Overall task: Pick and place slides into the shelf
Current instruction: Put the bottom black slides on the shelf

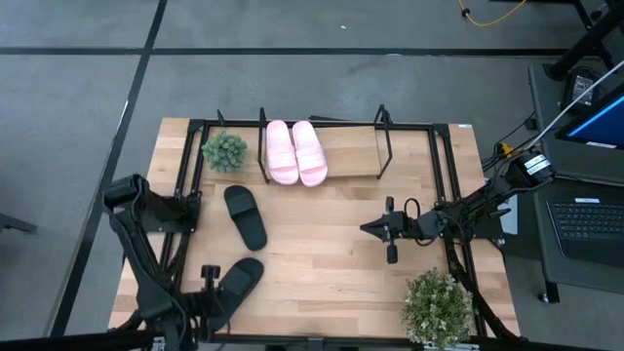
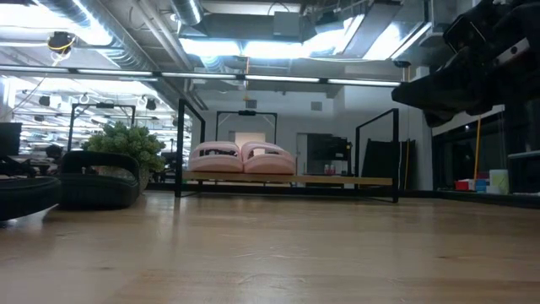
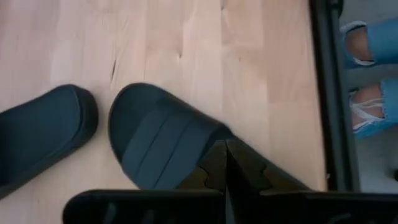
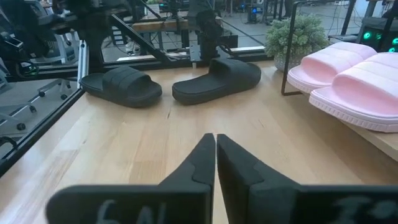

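Note:
Two pale pink slides (image 1: 295,152) lie side by side on the left part of the shelf's wooden board (image 1: 353,154); they also show in the low view (image 2: 242,158). Two black slides lie on the table: the far one (image 1: 246,216) toward the left, the near one (image 1: 241,281) by the near left corner. My left gripper (image 3: 225,155) is shut and stands over the near black slide (image 3: 155,140), just behind its strap. My right gripper (image 1: 369,227) is shut and empty above the table's middle right, pointing toward the left edge. My left gripper's shut fingers (image 3: 214,163) stand from above over the near black slide, on the part behind its strap (image 3: 205,134). I cannot tell whether they touch it. The slide lies flat on the table.
A small potted plant (image 1: 224,151) stands left of the shelf, a larger one (image 1: 439,307) at the near right corner. Black frame rails (image 1: 448,185) run along the table's edges. A person's feet (image 3: 367,50) show beyond the table edge.

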{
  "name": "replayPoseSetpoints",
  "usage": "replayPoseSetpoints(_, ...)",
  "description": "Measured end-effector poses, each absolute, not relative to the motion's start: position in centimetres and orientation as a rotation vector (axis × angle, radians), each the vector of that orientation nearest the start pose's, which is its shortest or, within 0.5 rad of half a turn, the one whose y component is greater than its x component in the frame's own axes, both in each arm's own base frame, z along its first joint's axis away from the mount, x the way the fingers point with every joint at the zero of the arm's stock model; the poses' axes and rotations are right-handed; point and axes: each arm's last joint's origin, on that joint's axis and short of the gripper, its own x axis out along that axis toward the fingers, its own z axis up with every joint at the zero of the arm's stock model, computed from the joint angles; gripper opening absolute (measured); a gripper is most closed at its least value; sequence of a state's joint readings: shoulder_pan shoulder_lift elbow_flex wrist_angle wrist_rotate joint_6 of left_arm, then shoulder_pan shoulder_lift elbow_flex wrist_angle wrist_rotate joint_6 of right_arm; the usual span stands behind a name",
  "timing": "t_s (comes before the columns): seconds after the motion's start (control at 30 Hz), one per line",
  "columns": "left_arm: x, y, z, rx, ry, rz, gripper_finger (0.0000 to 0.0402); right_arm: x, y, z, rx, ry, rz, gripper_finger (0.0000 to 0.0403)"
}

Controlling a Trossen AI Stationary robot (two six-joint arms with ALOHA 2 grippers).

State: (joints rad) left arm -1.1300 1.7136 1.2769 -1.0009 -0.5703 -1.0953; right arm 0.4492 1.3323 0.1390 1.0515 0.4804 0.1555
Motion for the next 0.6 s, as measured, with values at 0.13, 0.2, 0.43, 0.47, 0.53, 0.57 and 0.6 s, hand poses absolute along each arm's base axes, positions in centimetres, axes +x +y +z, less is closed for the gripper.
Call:
replayPoseSetpoints(0.13,15.3,-28.8,22.7,0.151,1.029,0.161,0.0,18.3,7.3,14.1,0.092,0.124,-0.041,0.001)
replayPoseSetpoints(0.2,15.3,-28.8,22.6,0.175,1.062,0.227,0.0,18.3,7.3,14.1,0.089,0.123,-0.041,0.0006)
replayPoseSetpoints(0.43,15.2,-29.8,20.8,0.143,1.164,0.329,0.0,18.3,7.1,14.1,0.086,0.122,-0.05,0.0015)
replayPoseSetpoints(0.47,15.2,-29.9,20.6,0.148,1.164,0.33,0.0,18.3,7.1,14.1,0.086,0.122,-0.051,0.0018)
replayPoseSetpoints(0.53,15.1,-30.0,20.4,0.155,1.167,0.333,0.0,18.3,7.1,14.1,0.088,0.122,-0.05,0.0021)
replayPoseSetpoints(0.57,15.2,-30.0,20.4,0.153,1.167,0.334,0.0,18.3,7.1,14.1,0.089,0.122,-0.05,0.0021)
replayPoseSetpoints(0.6,15.2,-30.0,20.4,0.153,1.166,0.334,0.0,18.3,7.1,14.1,0.09,0.122,-0.05,0.0022)
